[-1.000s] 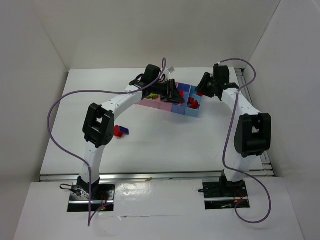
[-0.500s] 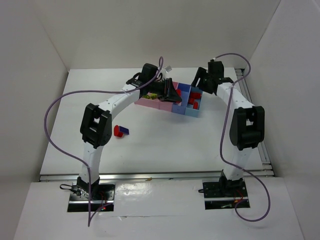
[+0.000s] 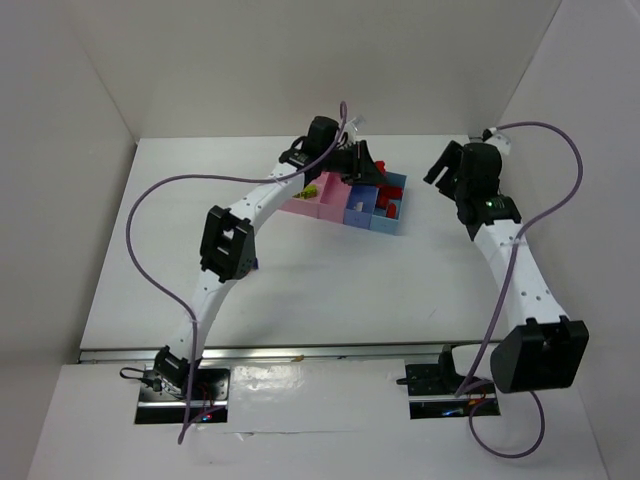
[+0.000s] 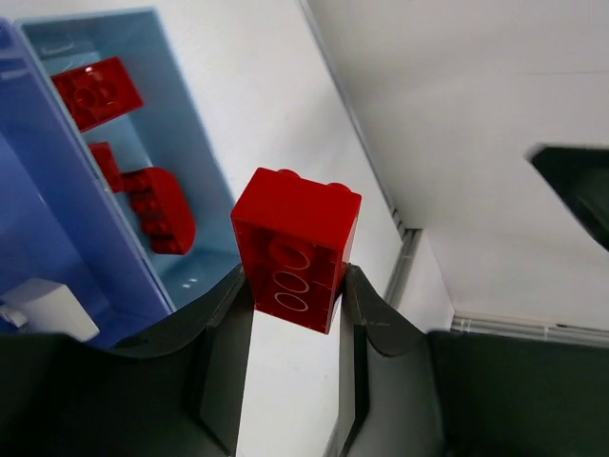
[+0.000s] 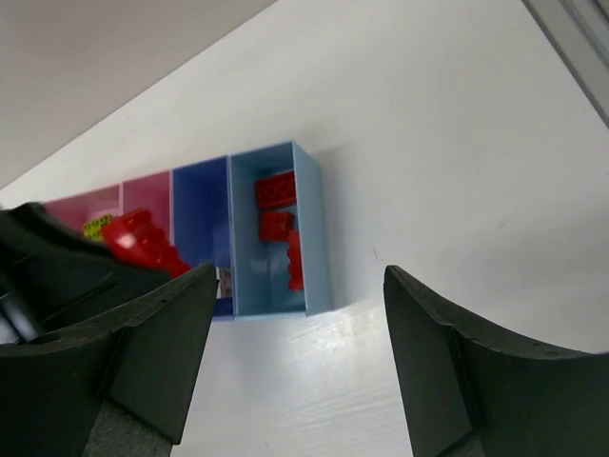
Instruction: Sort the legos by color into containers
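The left fingers (image 4: 224, 362) clamp one red brick (image 4: 297, 249) between them. The light-blue compartment (image 4: 186, 162), ahead-left of these fingers, contains loose red bricks (image 4: 95, 90). The right fingers (image 5: 157, 352) stand spread, empty.

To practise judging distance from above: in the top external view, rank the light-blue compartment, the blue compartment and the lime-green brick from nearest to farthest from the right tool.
1. Light-blue compartment, at the row's right end, closest to the right tool.
2. Blue compartment, just left of it.
3. Lime-green brick, in the pink bin farther left.
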`<state>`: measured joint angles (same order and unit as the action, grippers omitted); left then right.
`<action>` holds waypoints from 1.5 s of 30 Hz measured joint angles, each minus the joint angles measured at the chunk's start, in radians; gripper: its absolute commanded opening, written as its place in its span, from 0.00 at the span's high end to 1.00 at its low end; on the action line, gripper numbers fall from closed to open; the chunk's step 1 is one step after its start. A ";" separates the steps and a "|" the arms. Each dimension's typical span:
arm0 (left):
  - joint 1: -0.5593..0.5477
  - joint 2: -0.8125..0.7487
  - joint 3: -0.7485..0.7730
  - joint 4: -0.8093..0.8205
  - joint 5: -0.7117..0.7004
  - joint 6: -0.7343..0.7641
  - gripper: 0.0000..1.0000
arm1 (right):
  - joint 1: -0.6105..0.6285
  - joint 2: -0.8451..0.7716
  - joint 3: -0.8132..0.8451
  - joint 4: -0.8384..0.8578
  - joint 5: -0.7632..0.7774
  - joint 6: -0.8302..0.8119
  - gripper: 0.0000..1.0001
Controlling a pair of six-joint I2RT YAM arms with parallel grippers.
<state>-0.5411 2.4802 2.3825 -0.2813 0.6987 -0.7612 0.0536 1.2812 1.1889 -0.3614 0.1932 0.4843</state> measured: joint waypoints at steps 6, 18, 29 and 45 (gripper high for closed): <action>-0.033 0.087 0.003 0.046 -0.063 -0.049 0.97 | -0.002 -0.097 -0.046 -0.084 0.041 0.015 0.23; -0.058 0.127 0.028 0.082 -0.144 -0.061 0.06 | -0.002 -0.113 -0.051 -0.164 0.061 0.014 0.23; -0.057 0.055 -0.035 0.039 -0.148 -0.034 0.00 | -0.002 -0.113 -0.053 -0.163 0.049 0.012 0.23; 0.236 -0.982 -1.002 -0.338 -0.750 0.154 0.08 | 0.037 -0.051 -0.095 -0.072 -0.144 -0.058 0.23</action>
<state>-0.3050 1.4986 1.3808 -0.6197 -0.0517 -0.6075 0.0910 1.2304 1.0939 -0.4339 0.0490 0.4263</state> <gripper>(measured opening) 0.937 0.774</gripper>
